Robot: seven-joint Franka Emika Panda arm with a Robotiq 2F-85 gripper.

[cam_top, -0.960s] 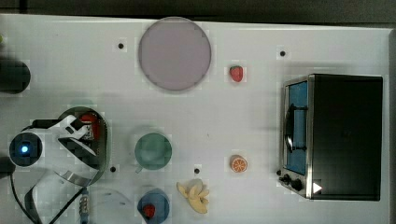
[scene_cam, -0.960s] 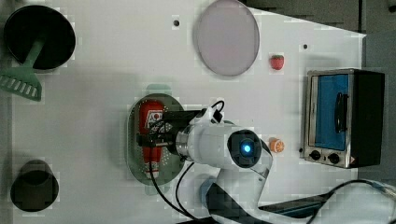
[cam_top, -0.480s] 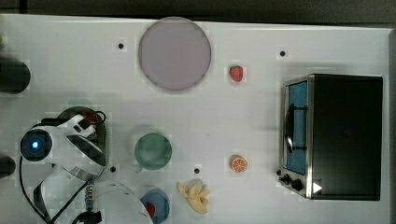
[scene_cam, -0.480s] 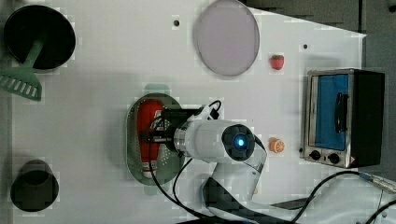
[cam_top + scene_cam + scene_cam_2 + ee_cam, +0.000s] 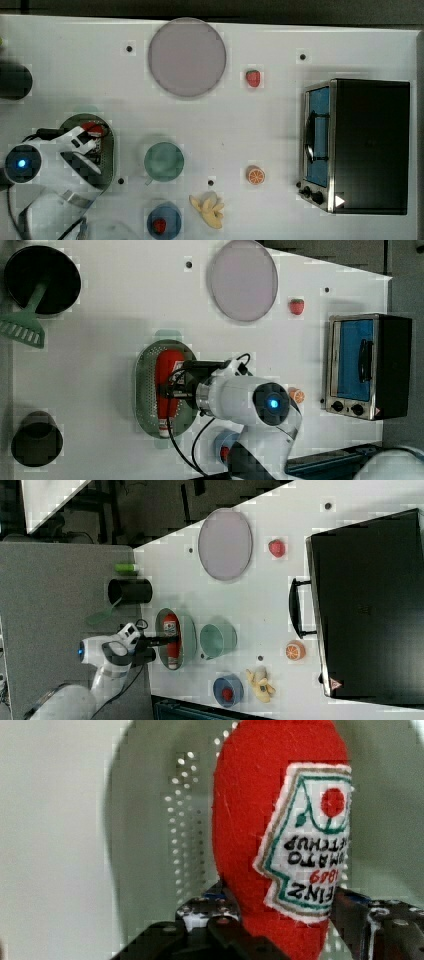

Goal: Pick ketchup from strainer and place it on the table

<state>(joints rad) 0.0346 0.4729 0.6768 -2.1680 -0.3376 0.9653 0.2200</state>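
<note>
We see our arm (image 5: 250, 402) as a chain of rounded white shells with dark grey bands at the joints, and on the wrist housing a round black cap with a small glowing blue light (image 5: 271, 402) at its centre. Thin black cables (image 5: 175, 440) loop from the wrist down along the arm, and the gripper (image 5: 172, 387) at its end is black, joined through a white block. In the wrist view we make out its black finger bodies (image 5: 205, 930) studded with small silvery screws.
</note>
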